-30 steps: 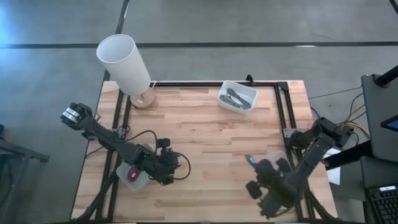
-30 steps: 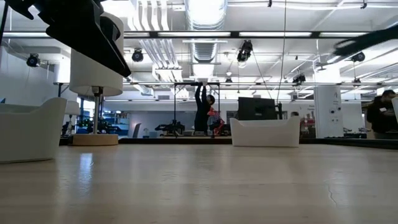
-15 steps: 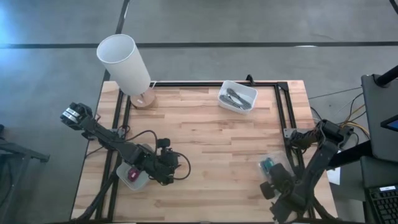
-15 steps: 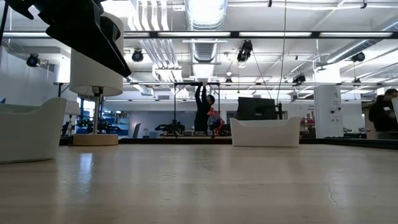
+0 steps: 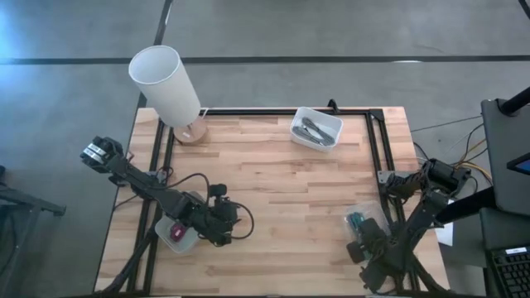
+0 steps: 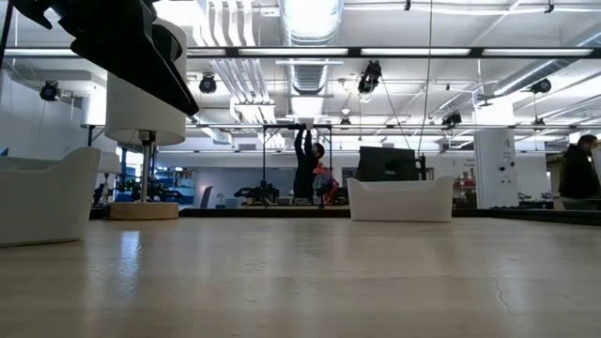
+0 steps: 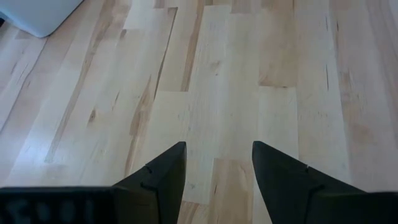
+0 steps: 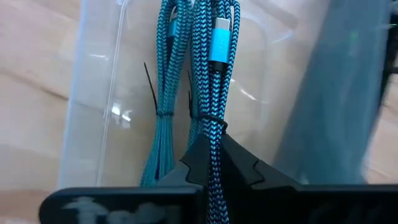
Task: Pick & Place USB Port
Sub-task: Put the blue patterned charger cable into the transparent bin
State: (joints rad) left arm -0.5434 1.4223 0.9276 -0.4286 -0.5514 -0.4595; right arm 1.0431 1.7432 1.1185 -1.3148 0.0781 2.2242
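Note:
A bundle of blue braided USB cables with a light-blue plug lies in a clear plastic container near the table's right edge. My right gripper stands over this container, shut on the bundle. My left gripper hovers open over bare wood near the table's near-left part. Beside it sits a small white tray holding a dark red item. My right gripper pinches the blue cable bundle between its two fingers just below the black tie, about midway along the bundle. The fingers come from above and lie across the strands. The bundle runs on into the clear container; whether it rests on the floor of it, I cannot tell.
A white lamp on a wooden foot stands at the far-left corner. A white tray with dark parts sits at the far edge. A black frame rail runs along the right side. Bare wood spans the middle.
My right gripper has moved toward the table's right edge, carrying the blue cable bundle over and into the clear container, then kept moving down. The left arm has kept still.

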